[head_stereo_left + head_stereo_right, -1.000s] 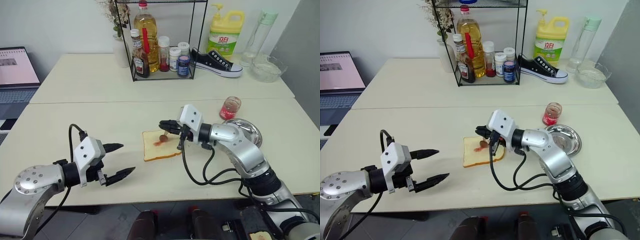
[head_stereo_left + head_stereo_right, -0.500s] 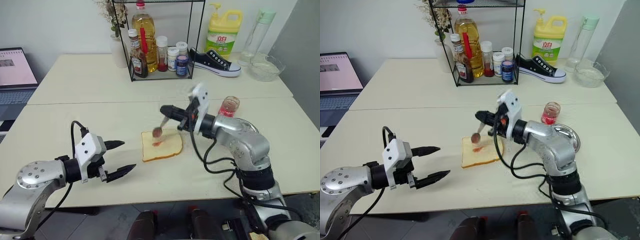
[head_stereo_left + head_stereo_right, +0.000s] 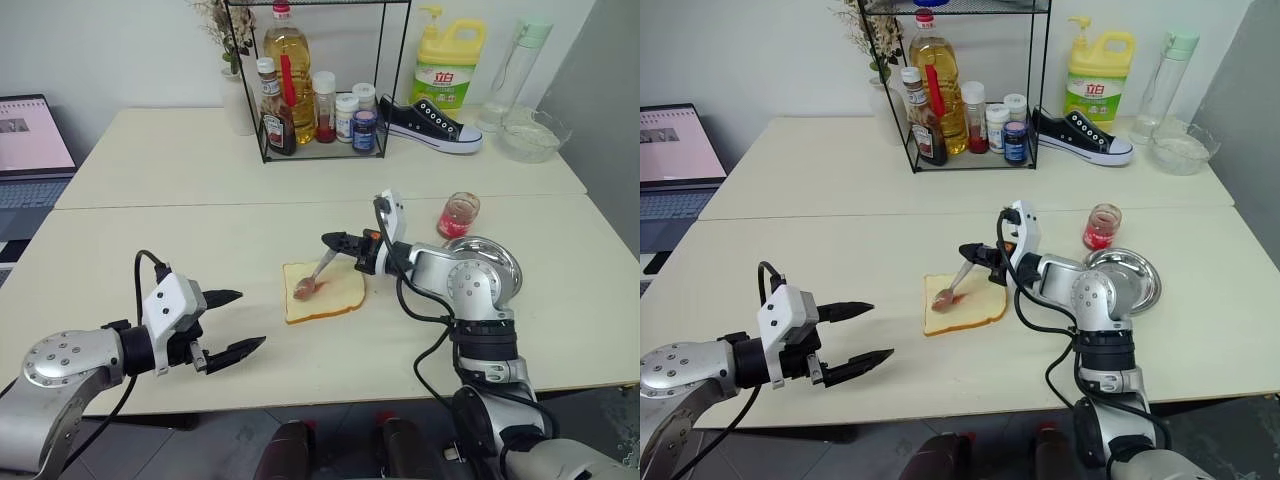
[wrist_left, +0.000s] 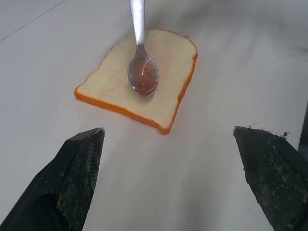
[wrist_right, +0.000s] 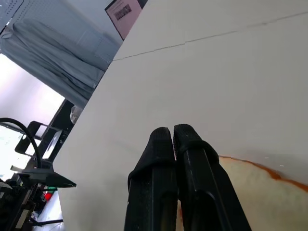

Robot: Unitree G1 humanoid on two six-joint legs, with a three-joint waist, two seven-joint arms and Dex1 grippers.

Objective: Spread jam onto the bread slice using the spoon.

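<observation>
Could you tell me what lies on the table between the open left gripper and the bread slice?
Nothing: the left wrist view shows only bare table between the left gripper and the bread slice.

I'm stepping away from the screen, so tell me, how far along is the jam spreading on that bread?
Done: the spoon is loaded with jam, clamped in the right gripper. In hand: its bowl lies on the middle of the bread slice. Left: the rest of the spreading, as the crumb beside the bowl has only a smear of jam. The left gripper hangs open, apart from the bread. The jam jar stands beside the steel dish.
</observation>
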